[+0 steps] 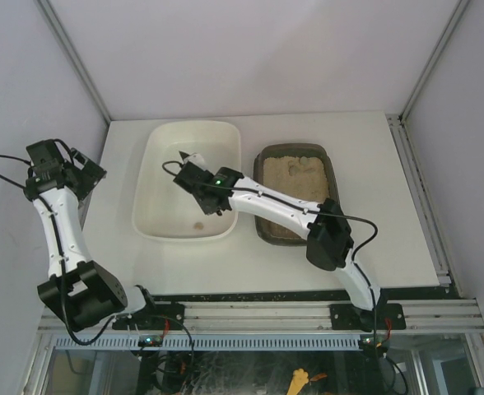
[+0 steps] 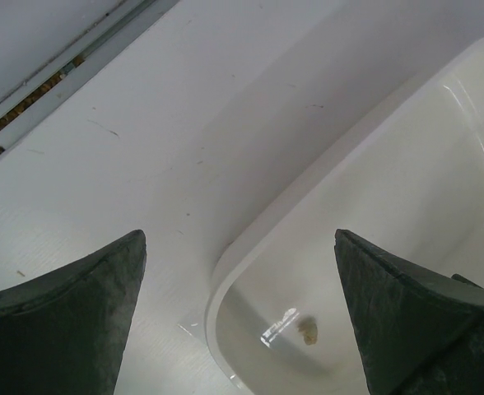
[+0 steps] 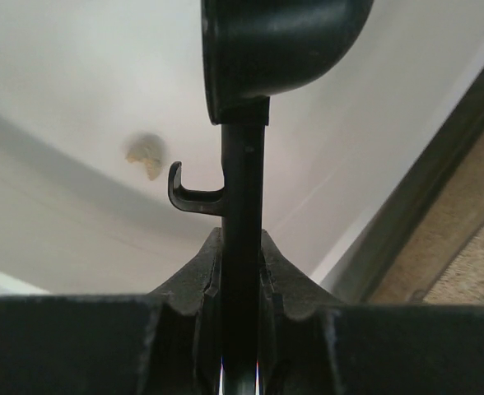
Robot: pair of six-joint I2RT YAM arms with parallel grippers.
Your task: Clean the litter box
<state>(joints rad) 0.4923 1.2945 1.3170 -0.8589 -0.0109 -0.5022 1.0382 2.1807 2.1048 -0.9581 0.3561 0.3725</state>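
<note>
The dark litter box with beige litter stands right of centre on the table; its rim and litter show at the right edge of the right wrist view. My right gripper is over the white tub, shut on the handle of a black scoop whose head points away. A small beige clump lies on the tub floor, also seen in the top view and the left wrist view. My left gripper is open and empty, left of the tub.
The larger white tub sits left of the litter box, almost touching it; its near-left corner shows in the left wrist view. A metal rail runs along the table's left edge. White walls enclose the table.
</note>
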